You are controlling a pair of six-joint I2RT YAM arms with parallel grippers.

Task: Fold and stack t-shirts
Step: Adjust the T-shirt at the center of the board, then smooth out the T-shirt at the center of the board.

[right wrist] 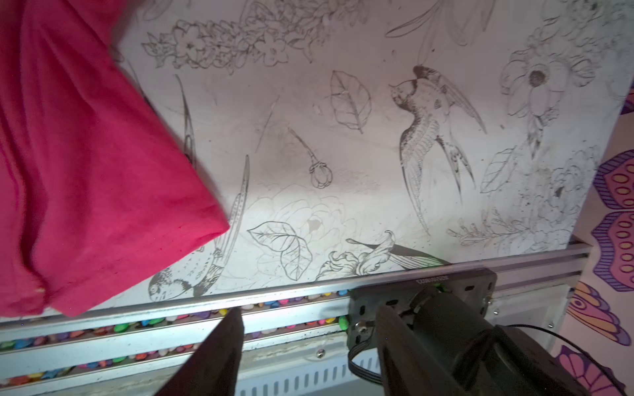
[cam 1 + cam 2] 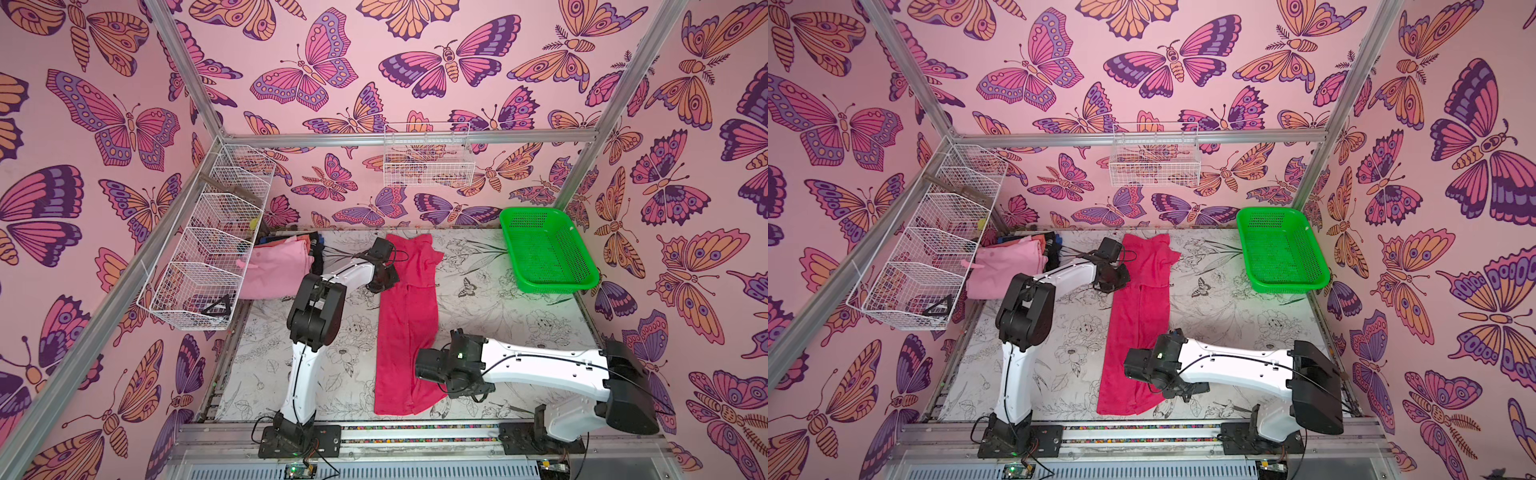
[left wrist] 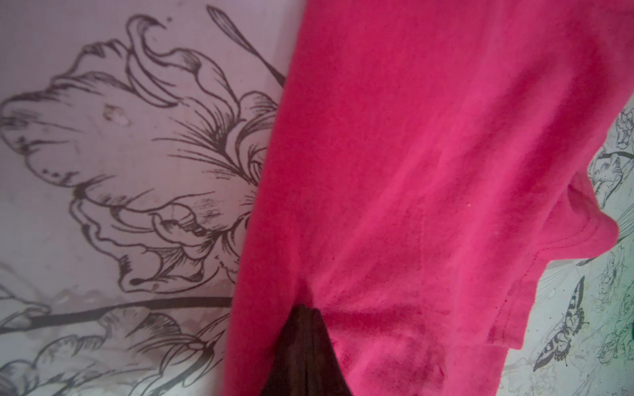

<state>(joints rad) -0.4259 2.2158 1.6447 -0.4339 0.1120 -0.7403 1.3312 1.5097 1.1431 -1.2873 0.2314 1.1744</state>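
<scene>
Left pincer (image 3: pixel 305 310) is closed on the red shirt (image 2: pixel 407 316) at its left edge, far half. Right pincer (image 1: pixel 308 310) is held wide, nothing between the jaws, by the shirt's near right corner. Red shirt is laid as a long strip down the bench (image 2: pixel 498 316) middle. Pink shirt (image 2: pixel 278 266) is piled far left.

Pink wallpaper (image 2: pixel 374 95) printed with big orange and purple butterflies covered every wall behind an aluminium frame (image 2: pixel 332 139). A row of white wire baskets (image 2: pixel 208 249) hung on the side wall, and a smaller wire basket (image 2: pixel 428 166) hung at the back. The tabletop (image 2: pixel 498 303) bore black floral line drawings.
</scene>
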